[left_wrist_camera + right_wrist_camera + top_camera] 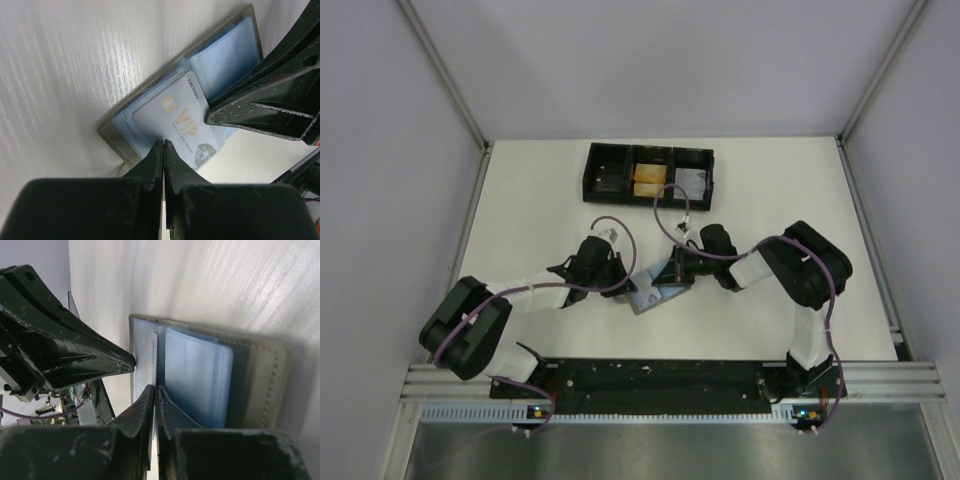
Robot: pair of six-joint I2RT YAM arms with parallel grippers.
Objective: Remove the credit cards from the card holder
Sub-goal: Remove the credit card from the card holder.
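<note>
The card holder (646, 299) lies open on the white table between my two grippers, its grey cover (112, 132) outside and light blue sleeves (200, 380) inside. A pale credit card (180, 120) printed "VIP" sticks partly out of a sleeve. My left gripper (164, 143) is shut, its tips pressed down at the card's near edge on the holder. My right gripper (156, 388) is shut on the thin edge of the credit card (148, 357). In the top view the left gripper (623, 288) and the right gripper (668, 283) meet over the holder.
A black three-compartment tray (595, 172) stands at the back of the table, with orange pieces (647, 178) in its middle compartment and something grey (692, 180) in the right one. The enclosure's walls and metal rails border the table.
</note>
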